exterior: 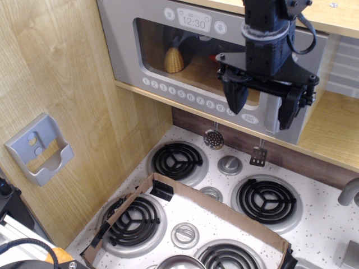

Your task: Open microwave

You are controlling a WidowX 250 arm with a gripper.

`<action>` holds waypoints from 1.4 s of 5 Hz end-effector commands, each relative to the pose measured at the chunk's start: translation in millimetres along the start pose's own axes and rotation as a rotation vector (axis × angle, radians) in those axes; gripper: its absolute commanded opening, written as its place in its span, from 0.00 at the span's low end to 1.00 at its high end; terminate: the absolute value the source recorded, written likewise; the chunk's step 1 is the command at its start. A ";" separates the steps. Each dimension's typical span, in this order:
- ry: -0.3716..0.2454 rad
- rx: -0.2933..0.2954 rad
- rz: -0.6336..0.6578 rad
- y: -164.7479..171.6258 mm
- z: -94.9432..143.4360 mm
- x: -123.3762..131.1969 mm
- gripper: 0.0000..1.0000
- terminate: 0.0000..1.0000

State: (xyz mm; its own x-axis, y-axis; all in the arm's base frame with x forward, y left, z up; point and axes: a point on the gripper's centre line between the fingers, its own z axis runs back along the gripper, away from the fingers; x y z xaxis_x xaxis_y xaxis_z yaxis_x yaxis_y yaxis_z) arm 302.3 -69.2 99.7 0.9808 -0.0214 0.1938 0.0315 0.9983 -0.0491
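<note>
Grey plastic toy microwave [168,45] door shut, its handle hidden just behind the open black gripper [262,109] at the right edge.

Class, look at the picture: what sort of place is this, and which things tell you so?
Probably a toy play kitchen: a grey plastic microwave on a wooden shelf, black coil burners with silver knobs, and small utensils hanging behind.

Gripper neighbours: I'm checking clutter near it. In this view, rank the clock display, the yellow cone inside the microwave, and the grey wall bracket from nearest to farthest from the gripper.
From the gripper, which is in front of the microwave door:
1. Clock display, up and to its left on the door.
2. Yellow cone, behind the window, further left.
3. Grey wall bracket, far left on the wood panel.
</note>
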 end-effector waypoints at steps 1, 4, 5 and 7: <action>-0.136 0.009 -0.004 -5.5 16.9 27.6 1.00 0.00; -0.171 -0.010 0.002 -10.5 16.7 43.3 0.00 0.00; -0.185 -0.004 0.030 -14.7 14.4 34.8 0.00 0.00; -0.164 -0.029 0.136 -14.2 2.1 -1.8 0.00 0.00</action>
State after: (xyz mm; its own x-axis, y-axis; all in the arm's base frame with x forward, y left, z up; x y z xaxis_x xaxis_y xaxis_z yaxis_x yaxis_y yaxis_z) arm 299.8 -78.3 100.2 0.9328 0.0970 0.3472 -0.0676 0.9931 -0.0958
